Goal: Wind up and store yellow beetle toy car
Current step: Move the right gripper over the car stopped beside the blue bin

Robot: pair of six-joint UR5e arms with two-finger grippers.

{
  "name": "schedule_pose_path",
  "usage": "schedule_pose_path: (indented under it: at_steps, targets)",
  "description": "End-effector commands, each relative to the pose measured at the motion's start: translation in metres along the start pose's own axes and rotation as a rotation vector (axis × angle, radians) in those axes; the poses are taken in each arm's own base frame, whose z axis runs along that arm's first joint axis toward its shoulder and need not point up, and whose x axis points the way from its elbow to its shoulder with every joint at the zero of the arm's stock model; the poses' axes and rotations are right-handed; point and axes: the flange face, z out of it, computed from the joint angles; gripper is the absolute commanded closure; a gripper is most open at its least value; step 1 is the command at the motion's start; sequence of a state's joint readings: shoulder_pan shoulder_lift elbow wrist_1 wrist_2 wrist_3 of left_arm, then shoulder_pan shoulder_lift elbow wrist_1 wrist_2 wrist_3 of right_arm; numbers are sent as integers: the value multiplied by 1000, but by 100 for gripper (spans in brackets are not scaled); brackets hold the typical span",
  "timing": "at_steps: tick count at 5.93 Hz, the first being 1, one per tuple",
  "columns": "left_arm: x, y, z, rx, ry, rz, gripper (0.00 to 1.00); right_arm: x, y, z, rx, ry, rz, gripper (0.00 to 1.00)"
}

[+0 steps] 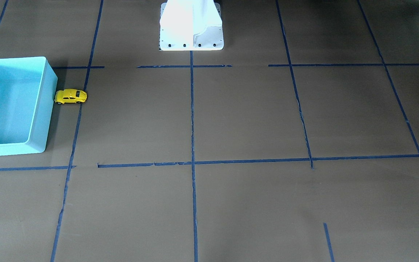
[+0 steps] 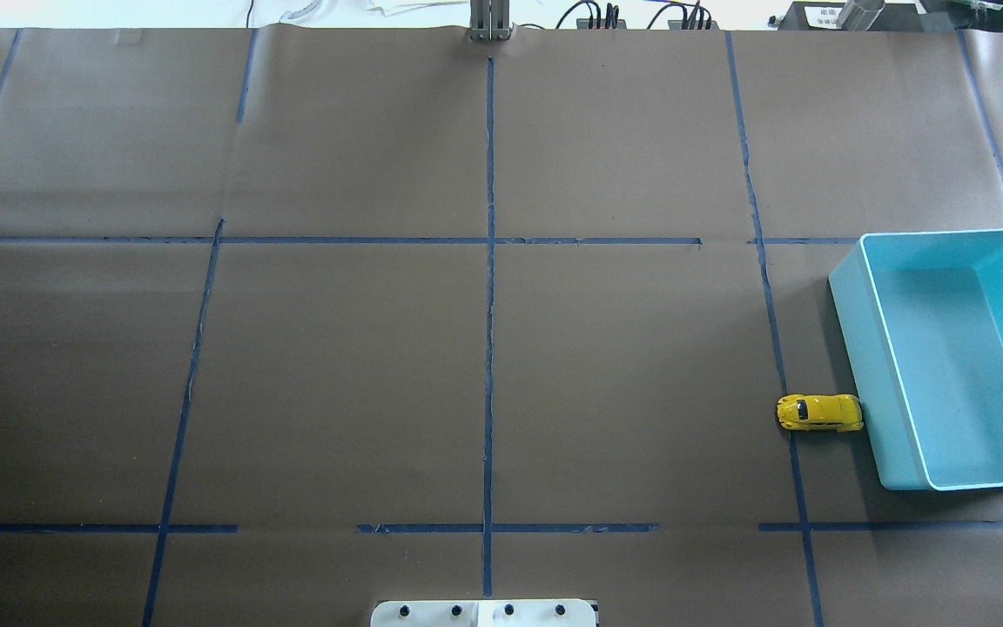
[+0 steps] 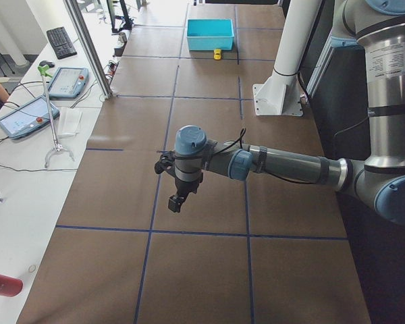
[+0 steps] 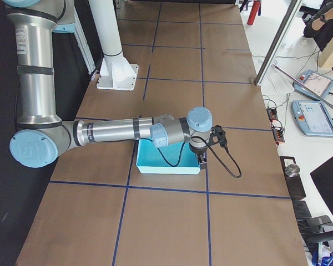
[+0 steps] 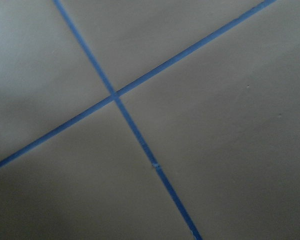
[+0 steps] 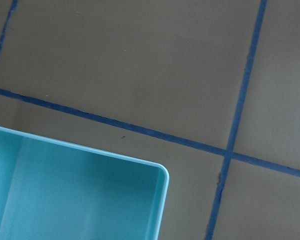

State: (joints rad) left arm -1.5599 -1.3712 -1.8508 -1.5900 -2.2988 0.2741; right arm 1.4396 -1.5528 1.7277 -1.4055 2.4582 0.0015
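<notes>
The yellow beetle toy car [image 1: 70, 96] stands on its wheels on the brown table, one end against the outer wall of the turquoise bin [image 1: 44, 109]. It also shows in the overhead view [image 2: 819, 413] and, tiny, in the exterior left view [image 3: 217, 55]. The bin [image 2: 858, 348] is empty. My right gripper [image 4: 202, 162] hangs above a corner of the bin [image 4: 166, 166], far from the car; I cannot tell if it is open or shut. My left gripper [image 3: 175, 202] hangs over bare table at the other end; its state cannot be told either.
Blue tape lines [image 2: 489, 348] divide the brown paper table cover. The white robot base [image 1: 191, 29] stands at the table's middle edge. The right wrist view shows the bin's corner [image 6: 162, 172] and a tape crossing. Tablets and a keyboard lie beyond the far edge [image 3: 27, 115].
</notes>
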Motion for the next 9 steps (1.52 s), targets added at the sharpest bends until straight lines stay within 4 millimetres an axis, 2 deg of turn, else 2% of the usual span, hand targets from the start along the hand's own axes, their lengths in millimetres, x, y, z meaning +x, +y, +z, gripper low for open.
schedule_pose_path:
  at_steps: [1, 2, 3, 4, 5, 6, 7, 8, 9]
  targets:
    - [-7, 12, 3, 5, 111, -288, 0, -114, -38, 17, -15, -124, -217, 0]
    - [-7, 11, 3, 5, 113, -310, 0, -157, -58, 27, -22, -168, -299, 0]
    - [-6, 11, 1, 7, 109, -310, 0, -203, -52, 13, 0, -197, -385, 0]
    - [-8, 12, 2, 7, 98, -310, 0, -208, -37, 14, -13, -212, -392, 0]
    - [-10, 13, 3, 3, 96, -312, 0, -227, -35, 13, -10, -222, -429, 0]
    - [-12, 12, 0, 2, 48, -304, 0, -251, -36, 21, -16, -243, -501, 0]
    - [-15, 15, 4, -7, 57, -317, 0, -260, -33, 12, 24, -250, -630, 0]
    - [-21, 21, 14, -26, 65, -327, 0, -296, -23, 24, 14, -251, -720, 0]
    - [-31, 29, 28, -51, 71, -347, 0, -336, -8, 49, 2, -188, -810, 0]
